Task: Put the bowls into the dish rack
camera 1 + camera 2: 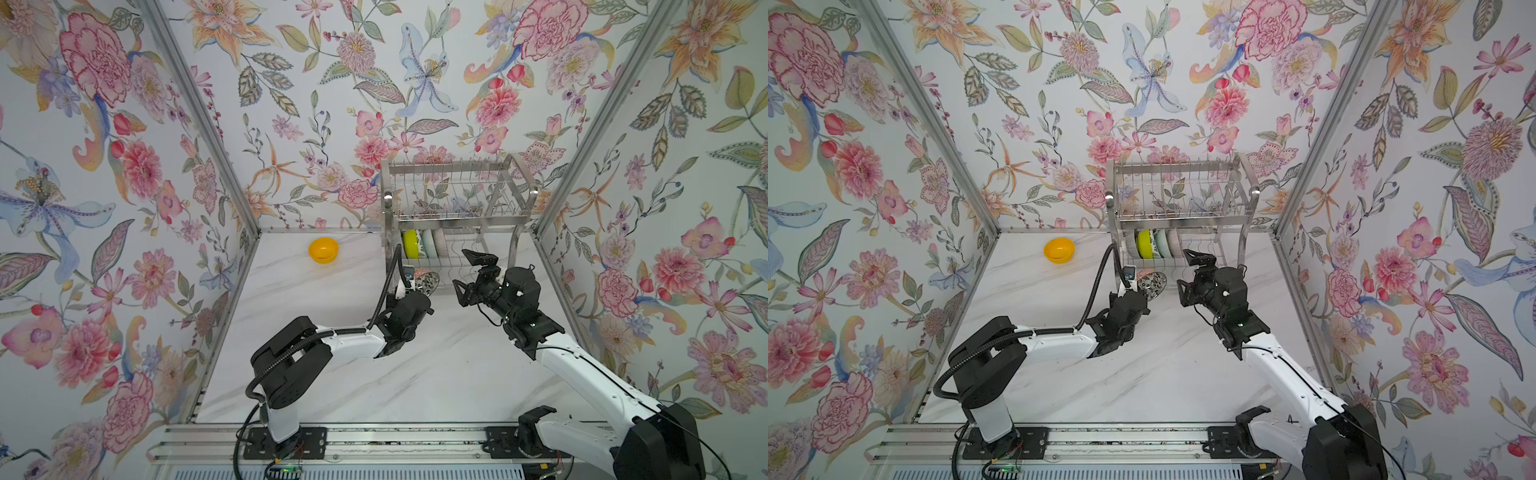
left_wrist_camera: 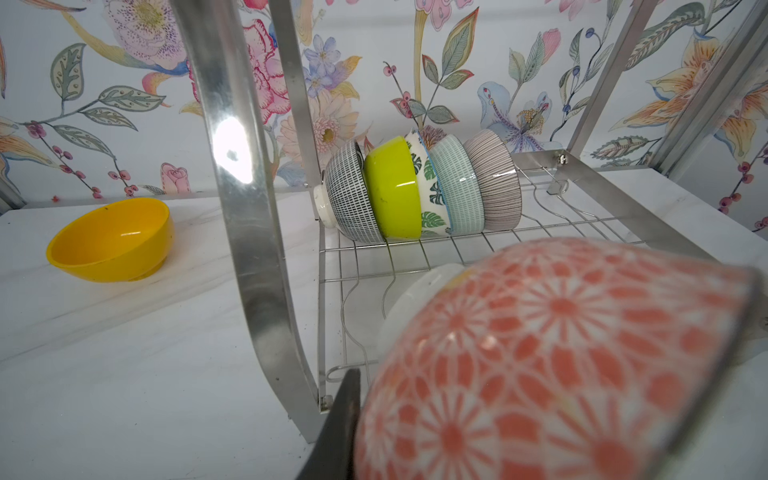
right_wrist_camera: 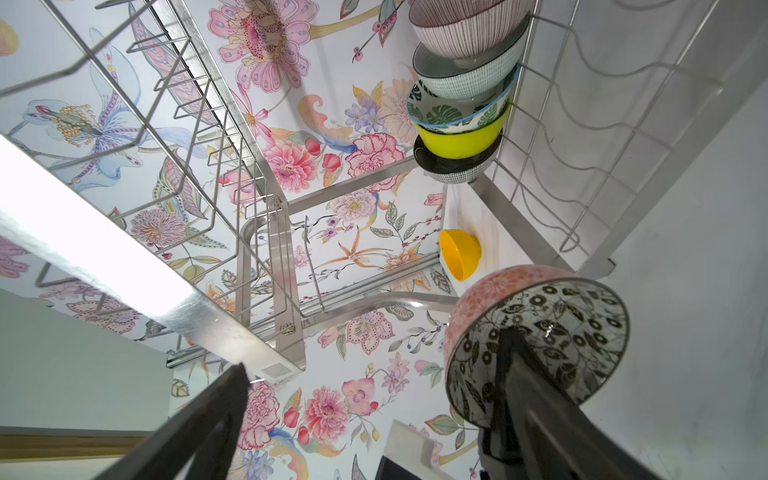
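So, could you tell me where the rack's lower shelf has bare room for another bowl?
Bare wire runs from the striped bowl to the right end of the shelf, and forward toward the held bowl. The far left end is crowded: five bowls nested on edge. The upper shelf looks bare.

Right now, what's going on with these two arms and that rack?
The left gripper holds a pink-patterned bowl at the front of the dish rack, level with its lower tier. Five bowls stand on edge in that tier. The right gripper hangs open beside the held bowl. An orange-yellow bowl sits on the table, not yet loaded.
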